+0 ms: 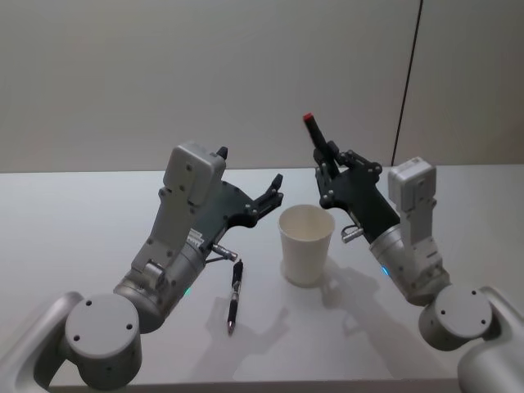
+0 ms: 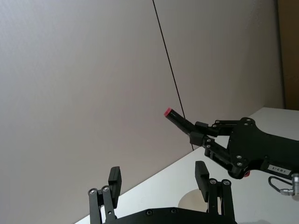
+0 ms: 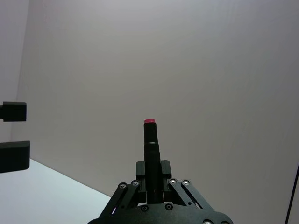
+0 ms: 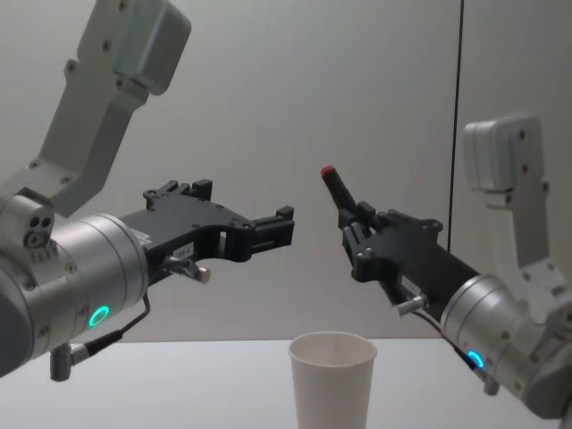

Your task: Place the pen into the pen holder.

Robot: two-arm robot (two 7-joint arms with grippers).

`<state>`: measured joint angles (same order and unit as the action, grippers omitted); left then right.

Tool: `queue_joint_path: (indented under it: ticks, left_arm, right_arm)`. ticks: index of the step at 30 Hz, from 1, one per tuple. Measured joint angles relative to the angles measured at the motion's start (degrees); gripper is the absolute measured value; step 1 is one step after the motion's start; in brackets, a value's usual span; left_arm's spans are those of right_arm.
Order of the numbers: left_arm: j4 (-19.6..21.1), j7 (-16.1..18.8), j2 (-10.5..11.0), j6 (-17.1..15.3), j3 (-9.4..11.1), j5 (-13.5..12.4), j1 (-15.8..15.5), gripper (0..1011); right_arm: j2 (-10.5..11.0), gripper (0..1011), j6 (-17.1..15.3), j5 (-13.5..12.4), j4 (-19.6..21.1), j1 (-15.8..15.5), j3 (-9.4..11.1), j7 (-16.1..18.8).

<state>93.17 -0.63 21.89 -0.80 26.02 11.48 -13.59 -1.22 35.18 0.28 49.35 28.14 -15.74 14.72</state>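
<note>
you are holding the pen (image 1: 315, 135) in the right gripper (image 1: 326, 160), up in the air above and a little to the right of the pen holder (image 1: 304, 244). the pen holder is a white paper cup standing upright on the table (image 1: 82, 213) between the two arms. the pen is pointing up and away from you with its red end on top, so it is not yet lined up with the holder's mouth.

to do this step well, i judge you are needing to:
- turn the wrist until the free, red-tipped end is pointing down
- bring that end over the middle of the open rim
- lower it inside before letting go

the holder is looking light and likely to tip if the pen or the gripper is pushing on its wall. so be coming straight down rather than sweeping in from the side.

the right gripper is clamped on the lower part of the pen's black barrel, with most of the pen sticking out past it. the right wrist view is showing the barrel pinched squarely in the middle.

the left gripper (image 1: 274, 190) is hanging in the air to the left of the pen holder. its fingers (image 2: 114, 179) are standing well apart and touching nothing.

a second pen (image 1: 235, 295) is lying flat on the table near the left arm, apart from the holder.
</note>
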Motion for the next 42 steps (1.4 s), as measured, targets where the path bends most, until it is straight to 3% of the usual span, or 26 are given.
queue_joint_path:
  ticks: [8,28,42]
  left_arm:
    - [0.00,0.00,0.00,0.00,0.00,0.00,0.00,1004]
    - [0.00,0.00,0.00,0.00,0.00,0.00,0.00,1004]
    - [0.00,0.00,0.00,0.00,0.00,0.00,0.00,1004]
  right_arm:
    - [-1.03,176,1.98,-0.47,-6.24,2.97,-0.06,1.37]
    - [-4.95,176,8.89,-4.02,-27.71,13.42,-0.43,5.14]
    - [-6.72,176,12.38,-4.56,-37.83,18.40,-0.28,5.67]
